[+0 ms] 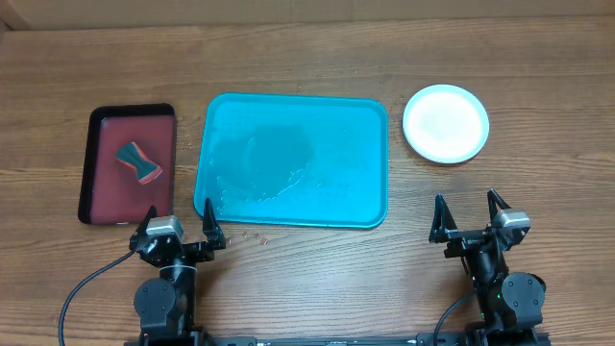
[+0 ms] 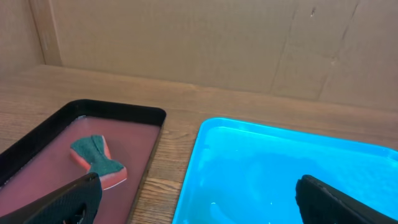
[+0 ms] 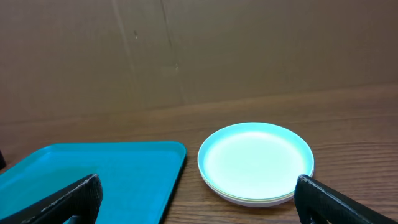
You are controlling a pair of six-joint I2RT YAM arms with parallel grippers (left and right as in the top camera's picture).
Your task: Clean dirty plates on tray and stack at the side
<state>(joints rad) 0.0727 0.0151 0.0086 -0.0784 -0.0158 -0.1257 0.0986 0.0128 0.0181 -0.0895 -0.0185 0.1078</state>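
A: Left claw (image 1: 180,210): black fingers spread wide, nothing between them. It sits at the desk's (image 1: 307,58) near edge. Seen from overhead, one fingertip overlaps the near left corner of the large turquoise-blue rectangular plastic tray (image 1: 293,163). The other overlaps the near right corner of the smaller dark red tray with a black rim (image 1: 106,197).

B: Right claw (image 1: 466,198): also spread wide and empty, at the near edge. It is right of the turquoise tray and apart from it.

A: And the plates?

B: The stack of round shallow plastic plates (image 3: 256,163) stands on the bare desk wood beyond the right claw. It is beside the turquoise tray's far right corner, close but not touching. From overhead it reads as one whitish disc with a mint tinge. The right wrist view shows the layers: a pale mint plate on top, then a greenish rim line and a whitish one under it, all nested flush.

A: Turquoise tray: rounded corners, raised rim. The overhead view shows a wet film and streaks across its middle. The wrist views catch only gloss.

B: Left wrist view: an hourglass-shaped sponge, teal-green on top and pinkish-red below (image 2: 97,160), lies flat near the middle of the red tray. All the views show the brown cardboard wall (image 2: 186,43) behind the desk's far edge.
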